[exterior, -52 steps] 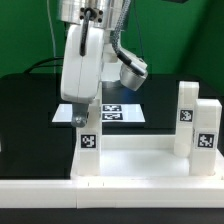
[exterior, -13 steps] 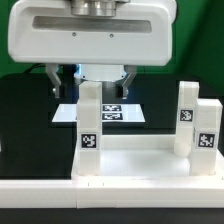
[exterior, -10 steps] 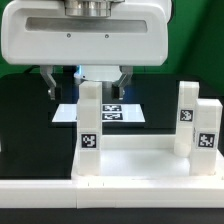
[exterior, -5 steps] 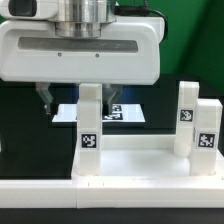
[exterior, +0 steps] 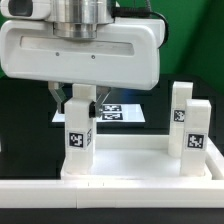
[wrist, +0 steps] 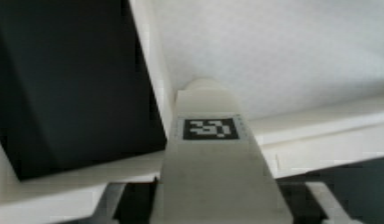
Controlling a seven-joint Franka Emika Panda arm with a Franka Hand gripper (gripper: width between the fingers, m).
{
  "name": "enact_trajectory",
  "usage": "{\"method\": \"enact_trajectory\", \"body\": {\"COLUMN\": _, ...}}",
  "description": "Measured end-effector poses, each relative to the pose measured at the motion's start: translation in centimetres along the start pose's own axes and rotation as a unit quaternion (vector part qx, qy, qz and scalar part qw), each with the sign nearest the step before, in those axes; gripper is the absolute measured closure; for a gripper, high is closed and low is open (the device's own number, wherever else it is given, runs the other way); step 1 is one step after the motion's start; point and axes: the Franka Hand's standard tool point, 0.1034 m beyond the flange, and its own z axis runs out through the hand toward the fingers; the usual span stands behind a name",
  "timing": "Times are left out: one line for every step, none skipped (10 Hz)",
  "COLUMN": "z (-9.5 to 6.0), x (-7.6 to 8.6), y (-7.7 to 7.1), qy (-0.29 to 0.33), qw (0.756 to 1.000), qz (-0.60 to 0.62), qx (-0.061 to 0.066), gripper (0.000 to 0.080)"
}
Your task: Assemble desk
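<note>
Exterior view: nearest lies the desk top (exterior: pixel 140 165), a white raised-rim tray on the black table. Tagged white block legs stand upright inside it. Behind, the gripper (exterior: pixel 81 105) clasps one leg (exterior: pixel 79 135) (wrist: pixel 214 150); the marker board (exterior: pixel 112 112) lies beyond.

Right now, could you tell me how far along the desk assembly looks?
Done: two legs stand upright at the desk top on the exterior view's right. In hand: the gripper straddles a third upright leg at the left corner; whether it grips is unclear. A fourth leg stands upright behind that one.
</note>
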Motion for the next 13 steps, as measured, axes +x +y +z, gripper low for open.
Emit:
{"method": "enact_trajectory", "body": {"z": 0.0, "x": -0.2, "y": -0.6, "qy": 0.008, "qw": 0.999, "qz": 0.051, "qx": -0.008, "gripper": 0.0509}}
{"method": "enact_trajectory", "body": {"z": -0.1, "x": -0.3, "y": -1.2, "qy": 0.008, "qw": 0.993, "qz": 0.122, "qx": -0.010, "gripper": 0.0509}}
{"method": "enact_trajectory", "body": {"z": -0.1, "x": 0.0, "y": -1.3, "qy": 0.006, "qw": 0.984, "qz": 0.176, "qx": -0.011, "gripper": 0.0509}}
{"method": "enact_trajectory", "body": {"z": -0.1, "x": 0.1, "y": -1.4, "qy": 0.006, "qw": 0.973, "qz": 0.230, "qx": -0.011, "gripper": 0.0509}}
{"method": "enact_trajectory", "body": {"z": -0.1, "x": 0.2, "y": -1.6, "qy": 0.010, "qw": 0.949, "qz": 0.314, "qx": -0.008, "gripper": 0.0509}}
{"method": "enact_trajectory", "body": {"z": -0.1, "x": 0.2, "y": -1.8, "qy": 0.013, "qw": 0.925, "qz": 0.380, "qx": -0.006, "gripper": 0.0509}}
{"method": "enact_trajectory", "body": {"z": -0.1, "x": 0.1, "y": -2.0, "qy": 0.015, "qw": 0.897, "qz": 0.442, "qx": -0.005, "gripper": 0.0509}}
{"method": "enact_trajectory", "body": {"z": -0.1, "x": 0.2, "y": -2.0, "qy": 0.019, "qw": 0.867, "qz": 0.498, "qx": -0.003, "gripper": 0.0509}}
{"method": "enact_trajectory", "body": {"z": 0.0, "x": 0.2, "y": -1.8, "qy": 0.024, "qw": 0.847, "qz": 0.532, "qx": 0.000, "gripper": 0.0509}}
{"method": "enact_trajectory", "body": {"z": 0.0, "x": 0.2, "y": -1.7, "qy": 0.024, "qw": 0.834, "qz": 0.551, "qx": 0.001, "gripper": 0.0509}}
{"method": "enact_trajectory", "body": {"z": 0.0, "x": 0.2, "y": -1.7, "qy": 0.024, "qw": 0.830, "qz": 0.558, "qx": 0.001, "gripper": 0.0509}}
{"method": "enact_trajectory", "body": {"z": 0.0, "x": 0.2, "y": -1.7, "qy": 0.024, "qw": 0.806, "qz": 0.591, "qx": 0.003, "gripper": 0.0509}}
{"method": "enact_trajectory", "body": {"z": 0.0, "x": 0.2, "y": -1.7, "qy": 0.024, "qw": 0.793, "qz": 0.609, "qx": 0.003, "gripper": 0.0509}}
